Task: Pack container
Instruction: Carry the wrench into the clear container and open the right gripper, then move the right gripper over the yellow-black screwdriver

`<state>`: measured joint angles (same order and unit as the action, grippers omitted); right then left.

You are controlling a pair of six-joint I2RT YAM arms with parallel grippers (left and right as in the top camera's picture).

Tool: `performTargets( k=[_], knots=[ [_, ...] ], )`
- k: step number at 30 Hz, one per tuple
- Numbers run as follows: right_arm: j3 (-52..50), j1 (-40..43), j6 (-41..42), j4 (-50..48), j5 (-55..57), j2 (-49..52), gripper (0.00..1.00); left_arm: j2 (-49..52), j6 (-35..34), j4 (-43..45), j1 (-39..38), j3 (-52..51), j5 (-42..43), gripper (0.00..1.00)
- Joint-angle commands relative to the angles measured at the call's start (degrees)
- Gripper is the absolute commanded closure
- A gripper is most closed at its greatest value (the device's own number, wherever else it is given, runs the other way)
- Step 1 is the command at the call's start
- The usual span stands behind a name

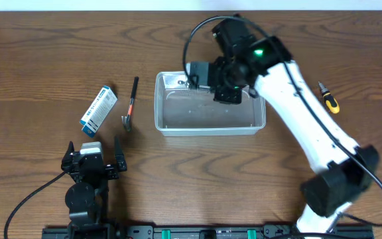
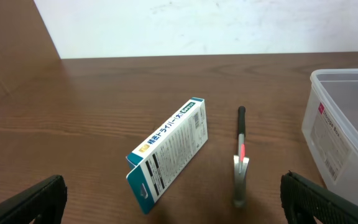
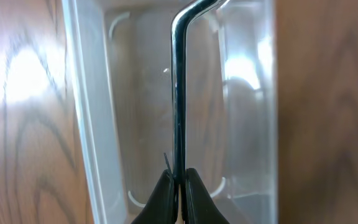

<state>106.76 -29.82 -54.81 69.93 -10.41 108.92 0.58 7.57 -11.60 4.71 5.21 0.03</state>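
Where the left arm sits at the near-left edge of the tabletop [image 1: 32, 60], the left claw [image 1: 93, 149] stands with its fingers apart and nothing between them. Bare wood lies open to its left and along the far edge.

Just ahead of this claw lies a white-and-blue cardboard box [image 1: 99, 109], flat and set at an angle. Just right of the box lies a black-handled tool [image 1: 130, 105] with a metal head, the head toward the near side. The two are near each other but do not touch.

A narrow strip of bare wood separates the tool from the container [image 1: 207, 131], a clear plastic bin at the middle of the tabletop with its long side running left to right. Wood grain shows through its floor.

The right claw [image 3: 178, 190] hangs over the far-middle part of the bin, clamped on a thin metal rod [image 3: 178, 93] with a bent end. The rod extends from the fingers over the bin's interior. Whether it touches the floor cannot be told.

Right of the bin, beyond the right arm, a yellow-and-black screwdriver [image 1: 329, 97] lies near the right edge, apart from the bin.
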Motion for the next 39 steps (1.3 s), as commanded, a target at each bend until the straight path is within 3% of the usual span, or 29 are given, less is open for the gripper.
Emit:
performTargets(
  k=[1,19,24,27,36,39],
  knots=[
    [-0.39,-0.37,-2.01,0.44,1.6,3.93,0.99,-0.35,0.55,-0.52,-0.24,-1.53,0.17,0.02],
    [-0.39,-0.22,0.66,-0.5,1.6,19.32,0.99,-0.35,0.55,-0.52,-0.24,-1.53,0.17,0.02],
    [-0.39,-0.22,2.56,-1.4,1.6,19.67,0.83,-0.35,0.55,-0.52,-0.24,-1.53,0.17,0.02],
    [-0.39,-0.22,2.84,-1.4,1.57,19.67,0.65,-0.35,0.55,-0.52,-0.24,-1.53,0.17,0.02],
    [1.73,-0.26,12.35,-3.21,-0.66,18.01,0.69,-0.35,0.55,-0.52,-0.24,-1.53,0.17,0.02],
    [6.71,-0.15,19.45,-1.01,0.02,15.67,0.68,-0.35,0.55,-0.52,-0.24,-1.53,0.17,0.02]
  ],
)
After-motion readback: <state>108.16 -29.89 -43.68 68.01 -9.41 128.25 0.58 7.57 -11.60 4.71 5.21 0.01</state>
